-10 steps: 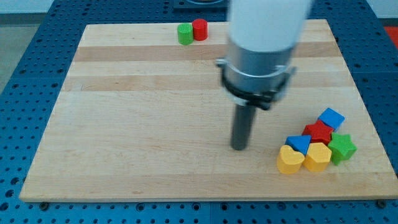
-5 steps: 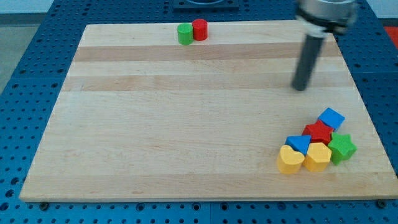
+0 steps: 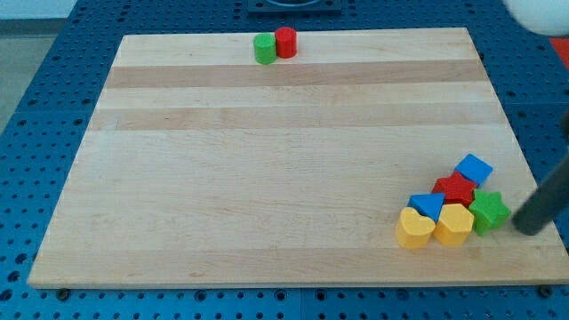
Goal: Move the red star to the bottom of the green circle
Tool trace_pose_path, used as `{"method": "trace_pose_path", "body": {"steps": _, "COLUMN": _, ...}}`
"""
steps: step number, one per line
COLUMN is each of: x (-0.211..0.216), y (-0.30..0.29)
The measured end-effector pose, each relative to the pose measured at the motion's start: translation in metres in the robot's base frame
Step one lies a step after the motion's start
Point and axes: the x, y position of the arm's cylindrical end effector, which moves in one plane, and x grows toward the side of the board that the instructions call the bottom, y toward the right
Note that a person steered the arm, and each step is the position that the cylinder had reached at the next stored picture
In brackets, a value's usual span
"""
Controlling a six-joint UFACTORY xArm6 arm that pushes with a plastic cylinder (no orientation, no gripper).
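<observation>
The red star (image 3: 456,189) sits in a cluster at the board's lower right, touching a blue cube (image 3: 473,169), a blue triangle (image 3: 427,205), a yellow hexagon (image 3: 454,224) and a green star (image 3: 489,212). The green circle (image 3: 264,49) stands at the view's top, touching a red cylinder (image 3: 285,42) on its right. My tip (image 3: 526,230) is at the board's right edge, just right of the green star.
The wooden board (image 3: 267,160) lies on a blue perforated table (image 3: 36,80). Part of the arm's white body (image 3: 542,13) shows at the top right corner.
The rod has swung from the board's middle to the upper right and then down to the right edge beside the green star. No block has moved.
</observation>
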Motion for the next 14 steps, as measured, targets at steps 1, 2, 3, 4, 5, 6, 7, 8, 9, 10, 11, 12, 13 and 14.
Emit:
{"method": "trace_pose_path", "body": {"steps": 1, "x": -0.007, "y": -0.052}}
{"method": "trace_pose_path", "body": {"steps": 2, "x": -0.025, "y": -0.100}}
{"method": "trace_pose_path", "body": {"steps": 3, "x": -0.048, "y": -0.132}}
{"method": "trace_pose_path", "body": {"steps": 4, "x": -0.052, "y": -0.125}}
{"method": "trace_pose_path", "body": {"steps": 5, "x": -0.050, "y": -0.100}}
{"method": "trace_pose_path", "body": {"steps": 6, "x": -0.045, "y": -0.078}}
{"method": "trace_pose_path", "body": {"steps": 7, "x": -0.026, "y": -0.071}}
{"method": "trace_pose_path", "body": {"steps": 8, "x": -0.014, "y": -0.053}}
{"method": "trace_pose_path", "body": {"steps": 9, "x": -0.023, "y": -0.024}}
{"method": "trace_pose_path", "body": {"steps": 10, "x": -0.051, "y": -0.023}}
{"method": "trace_pose_path", "body": {"steps": 11, "x": -0.069, "y": -0.058}}
{"method": "trace_pose_path", "body": {"steps": 12, "x": -0.078, "y": -0.100}}
{"method": "trace_pose_path", "body": {"steps": 13, "x": -0.091, "y": -0.137}}
{"method": "trace_pose_path", "body": {"steps": 14, "x": -0.085, "y": -0.123}}
